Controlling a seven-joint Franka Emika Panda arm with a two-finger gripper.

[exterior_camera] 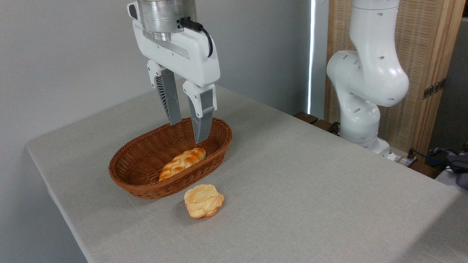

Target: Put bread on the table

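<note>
The bread (203, 200), a small round golden-tan bun with lumpy edges, lies on the grey-beige table (310, 190) just in front of the wicker basket. My gripper (188, 132) hangs above the basket's right half, well above and behind the bun. Its two grey fingers point down, stand apart and hold nothing.
The oval brown wicker basket (136, 181) sits left of centre with a braided orange-glazed loaf (181, 163) inside. The arm's white base (365, 84) rises at the table's far right edge. A wooden screen (427, 65) stands behind it. The table's left and back edges are close to the basket.
</note>
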